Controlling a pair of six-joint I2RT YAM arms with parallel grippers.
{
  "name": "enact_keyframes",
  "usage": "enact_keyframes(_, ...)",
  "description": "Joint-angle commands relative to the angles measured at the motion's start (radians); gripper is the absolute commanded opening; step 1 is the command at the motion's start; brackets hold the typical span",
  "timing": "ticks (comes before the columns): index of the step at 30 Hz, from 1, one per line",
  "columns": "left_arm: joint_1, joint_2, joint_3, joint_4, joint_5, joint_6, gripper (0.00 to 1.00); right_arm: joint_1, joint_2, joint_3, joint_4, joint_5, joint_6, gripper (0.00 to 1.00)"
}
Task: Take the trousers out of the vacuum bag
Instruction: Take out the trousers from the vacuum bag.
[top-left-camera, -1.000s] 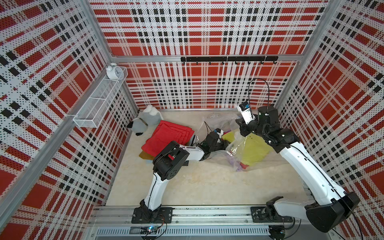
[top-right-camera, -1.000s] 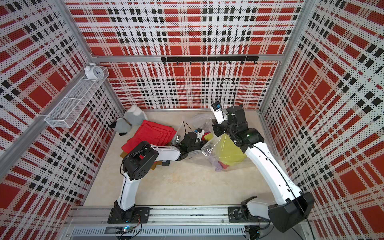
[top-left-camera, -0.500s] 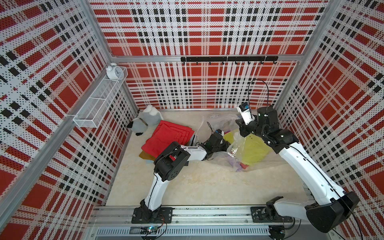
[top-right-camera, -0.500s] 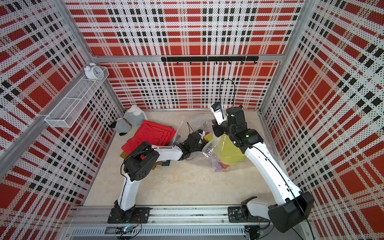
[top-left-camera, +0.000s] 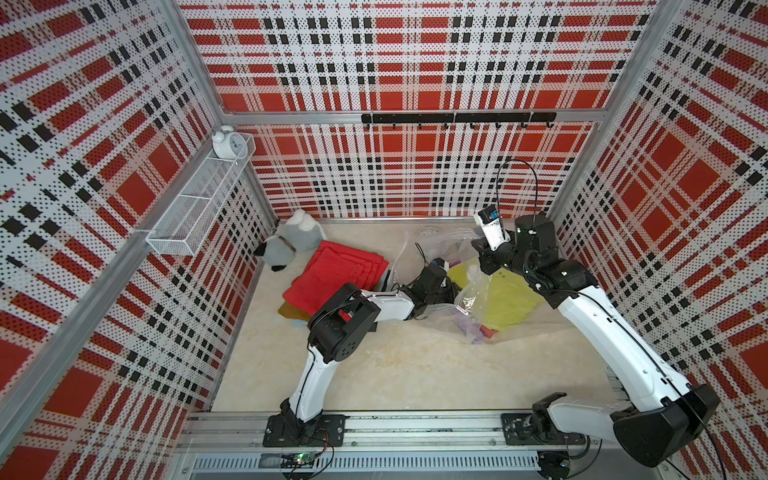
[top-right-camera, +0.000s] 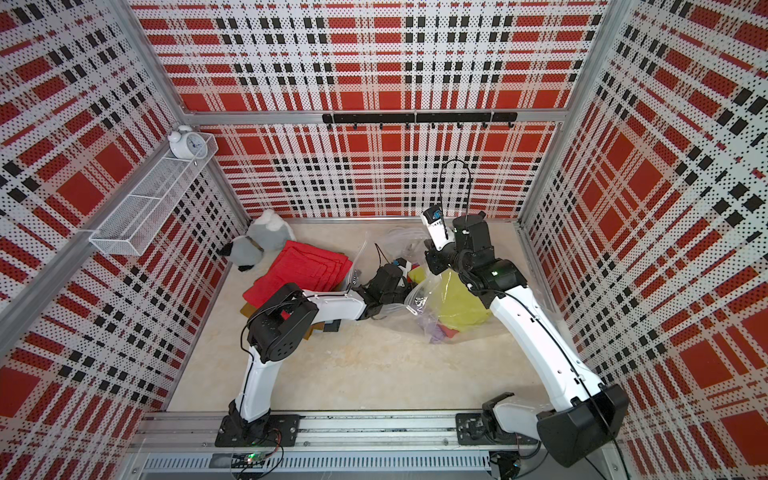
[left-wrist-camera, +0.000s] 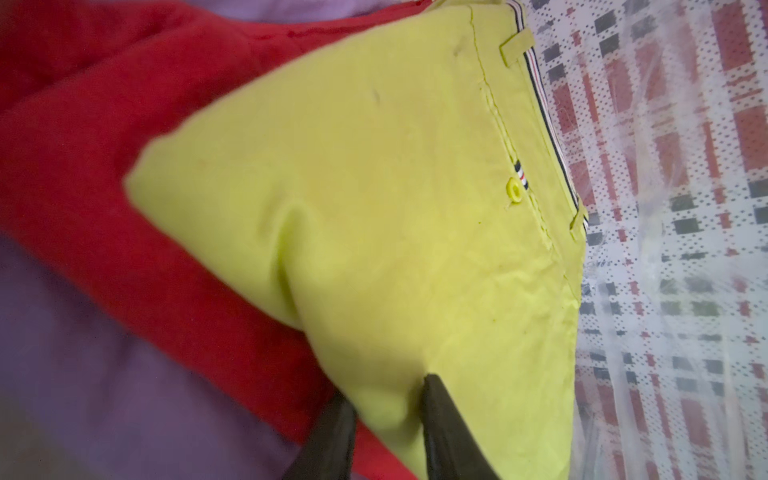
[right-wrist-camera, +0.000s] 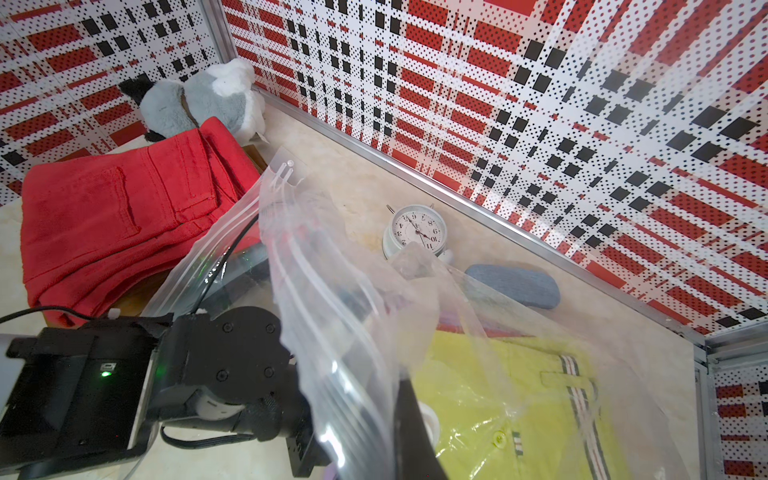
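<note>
**Trousers.** The yellow-green trousers (left-wrist-camera: 374, 208) lie folded inside the vacuum bag (right-wrist-camera: 332, 270). They rest on a red pair (left-wrist-camera: 124, 145), which rests on a lilac pair (left-wrist-camera: 104, 374). The striped waistband of the yellow-green trousers lies against the clear film of the bag.

**Bag.** In both top views the vacuum bag (top-left-camera: 446, 245) lies on the rear half of the tabletop (top-left-camera: 395, 365), between the two arms. Its open mouth, edged with the zip-seal strips, faces the left arm.

**Left claw.** The left claw (left-wrist-camera: 386, 390) reaches in through the mouth of the bag. Its two black fingers (left-wrist-camera: 444, 424) are closing on the near edge of the yellow-green trousers, and bunched cloth fills the gap between them.

**Right claw.** The right claw (right-wrist-camera: 399, 395) is closed on the upper film of the bag and holds it raised above the trousers.

**Items outside the bag.**
- A red stack (top-left-camera: 336, 270) of folded trousers lies on the left side of the tabletop, just beside the mouth of the bag.
- A mustard-brown pair (top-left-camera: 289, 309) shows under the front edge of the red stack.
- A grey-white plush toy (top-left-camera: 291, 241) sits in the rear left corner, against the red stack.
- A white alarm clock (right-wrist-camera: 417, 230) lies on the tabletop behind the bag, near the back wall.
- A grey-blue oval case (right-wrist-camera: 513, 286) lies just beside the alarm clock.
</note>
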Motion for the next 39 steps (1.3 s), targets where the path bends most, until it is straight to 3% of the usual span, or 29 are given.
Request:
enact_keyframes(1, -0.003, 0.026, 0.054, 0.045, 0.035, -0.002, 0.19, 0.010, -0.030, -0.011, 0.034, 0.009, -0.003, 0.00)
enact_keyframes(5, -0.003, 0.029, 0.071, 0.051, 0.041, -0.005, 0.17, 0.010, -0.036, -0.022, 0.037, 0.017, -0.004, 0.00)
enact_keyframes(9, 0.009, -0.001, 0.059, 0.045, 0.034, -0.004, 0.00, 0.010, -0.043, -0.037, 0.045, 0.032, -0.008, 0.00)
enact_keyframes(23, 0.136, -0.270, -0.050, -0.089, 0.000, 0.103, 0.00, 0.007, -0.013, -0.051, 0.065, 0.076, -0.018, 0.00)
enact_keyframes(39, 0.224, -0.436, -0.021, -0.219, 0.017, 0.193, 0.00, 0.003, -0.006, -0.073, 0.085, 0.077, -0.008, 0.00)
